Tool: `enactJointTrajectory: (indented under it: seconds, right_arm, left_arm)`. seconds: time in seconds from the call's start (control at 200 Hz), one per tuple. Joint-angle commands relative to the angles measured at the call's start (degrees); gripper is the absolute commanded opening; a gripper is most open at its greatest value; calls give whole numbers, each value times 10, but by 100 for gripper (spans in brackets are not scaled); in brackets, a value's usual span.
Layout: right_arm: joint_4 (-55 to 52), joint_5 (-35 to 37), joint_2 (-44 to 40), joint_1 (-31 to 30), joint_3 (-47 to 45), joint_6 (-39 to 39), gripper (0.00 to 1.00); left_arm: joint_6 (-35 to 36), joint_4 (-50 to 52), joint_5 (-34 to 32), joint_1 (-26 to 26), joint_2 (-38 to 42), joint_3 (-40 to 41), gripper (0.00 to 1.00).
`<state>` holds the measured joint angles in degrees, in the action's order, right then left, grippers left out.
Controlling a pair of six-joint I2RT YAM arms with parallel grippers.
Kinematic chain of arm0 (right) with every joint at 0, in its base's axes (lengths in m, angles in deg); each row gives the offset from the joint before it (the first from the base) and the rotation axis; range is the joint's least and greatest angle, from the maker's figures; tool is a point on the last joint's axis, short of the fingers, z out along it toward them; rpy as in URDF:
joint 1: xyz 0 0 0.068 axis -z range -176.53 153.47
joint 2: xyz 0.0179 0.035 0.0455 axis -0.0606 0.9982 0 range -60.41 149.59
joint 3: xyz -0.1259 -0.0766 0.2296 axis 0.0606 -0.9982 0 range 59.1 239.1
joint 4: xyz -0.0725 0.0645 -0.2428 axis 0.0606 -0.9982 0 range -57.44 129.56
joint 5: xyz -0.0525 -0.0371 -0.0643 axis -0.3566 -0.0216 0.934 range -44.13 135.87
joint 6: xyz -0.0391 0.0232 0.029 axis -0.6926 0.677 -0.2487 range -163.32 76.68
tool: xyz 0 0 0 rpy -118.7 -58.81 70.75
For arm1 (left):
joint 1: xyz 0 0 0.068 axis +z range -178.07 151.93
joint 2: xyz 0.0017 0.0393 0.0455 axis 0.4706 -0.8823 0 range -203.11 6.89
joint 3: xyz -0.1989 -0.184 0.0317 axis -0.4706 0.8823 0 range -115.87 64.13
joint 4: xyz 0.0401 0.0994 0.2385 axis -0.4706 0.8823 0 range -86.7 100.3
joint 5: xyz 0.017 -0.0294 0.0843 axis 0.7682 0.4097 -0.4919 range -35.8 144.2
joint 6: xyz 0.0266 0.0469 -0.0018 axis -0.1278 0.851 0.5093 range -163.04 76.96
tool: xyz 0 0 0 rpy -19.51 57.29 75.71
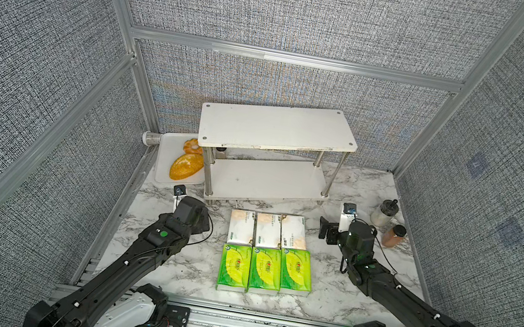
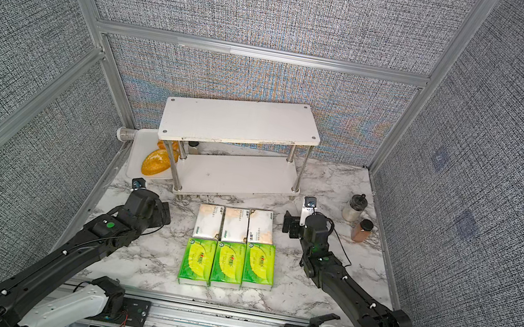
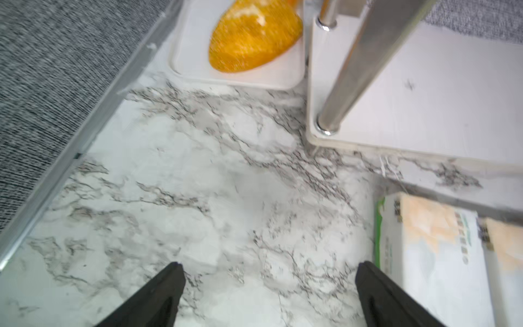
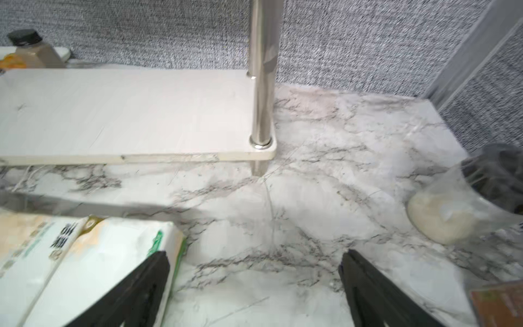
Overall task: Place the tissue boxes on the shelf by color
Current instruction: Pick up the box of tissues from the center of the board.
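on the marble-patterned table (image 1: 164, 263), six soft, rectangular tissue boxes (image 1: 265, 242) lay flat in two touching rows just in front of the shelf (image 1: 277, 127): three matte white-and-beige packs (image 1: 294, 232) nearer it and three glossy green-and-yellow packs (image 1: 265, 270) nearer the robot. the shelf was two flat white boards on four thin chrome legs. the left gripper (image 3: 268, 269) and the right gripper (image 4: 254, 257) flanked the white row, jaws spread wide, holding nothing.

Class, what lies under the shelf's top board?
The shelf has a bare lower board. Behind it stands a black-capped jar, mostly covered by the top board in both top views.
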<state>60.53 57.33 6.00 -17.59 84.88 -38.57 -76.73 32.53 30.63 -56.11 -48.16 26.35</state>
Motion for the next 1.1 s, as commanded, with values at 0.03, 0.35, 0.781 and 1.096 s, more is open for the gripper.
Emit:
enactJointTrajectory:
  seconds: [0.03,0.35,0.781,1.096]
  right_arm:
    - [-41,6,7,-32,10,40,99]
    - [-55,-2,62,-100,39,119,99]
    - [-72,15,65,-104,40,131,99]
    - [-57,11,72,-102,25,133,99]
  left_arm:
    - [0,21,-7,-62,-64,-38,99]
    - [-40,1,41,-166,-205,-126,99]
    - [-92,-11,19,-215,-345,-204,99]
    - [-109,8,-4,-213,-377,-200,99]
